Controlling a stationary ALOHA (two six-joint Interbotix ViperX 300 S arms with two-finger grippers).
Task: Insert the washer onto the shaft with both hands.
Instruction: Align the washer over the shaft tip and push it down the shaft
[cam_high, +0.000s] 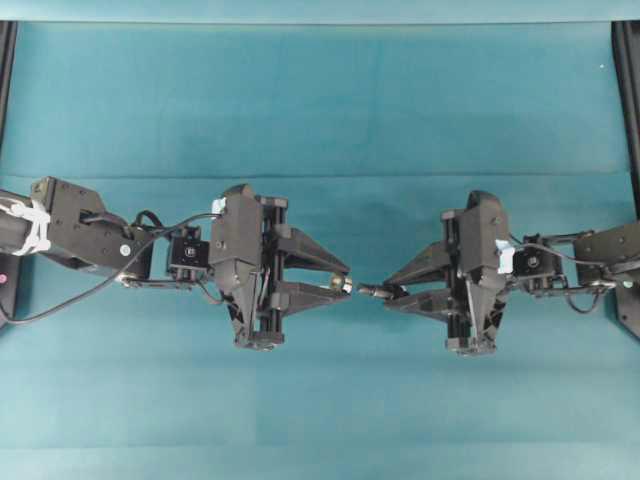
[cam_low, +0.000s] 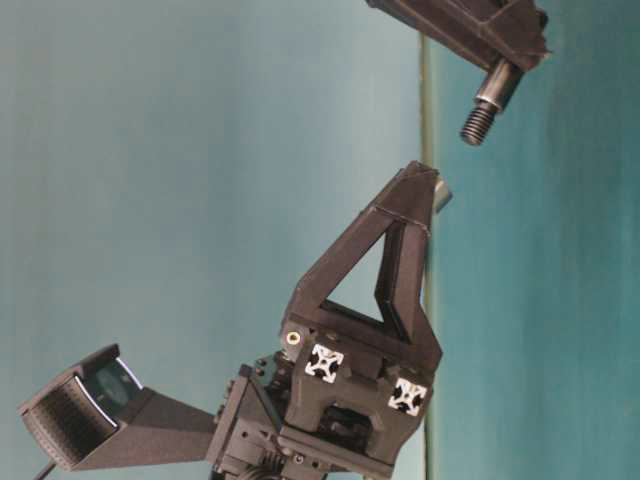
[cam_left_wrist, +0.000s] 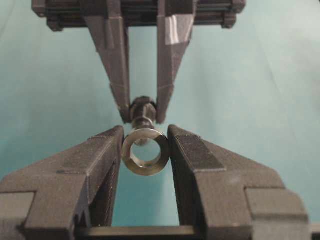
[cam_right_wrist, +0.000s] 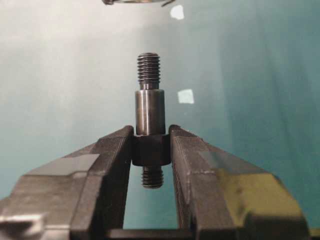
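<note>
The washer (cam_left_wrist: 145, 151) is a small thick ring of silvery-grey metal with a round hole in the middle. In the left wrist view it stands on its edge between the two fingertips of the left gripper (cam_high: 340, 285), and its flat face looks toward the camera. The jaws are about half closed and they press the ring from both sides, so the ring is held above the green table (cam_high: 320, 100).

The shaft (cam_right_wrist: 149, 127) is a short dark-grey metal rod with steps. It has a thread at each end, a smooth round part, and a thicker dark collar. The right gripper (cam_high: 393, 292) has its jaws closed on this collar, nearly all the way. The longer end with the smooth part and the thread sticks out past the fingertips.

In the overhead view the two grippers face each other over the middle of the table, and the threaded tip points at the ring. A small gap is between them; they do not touch. Through the hole of the ring, the tip of the rod is visible behind.
</note>
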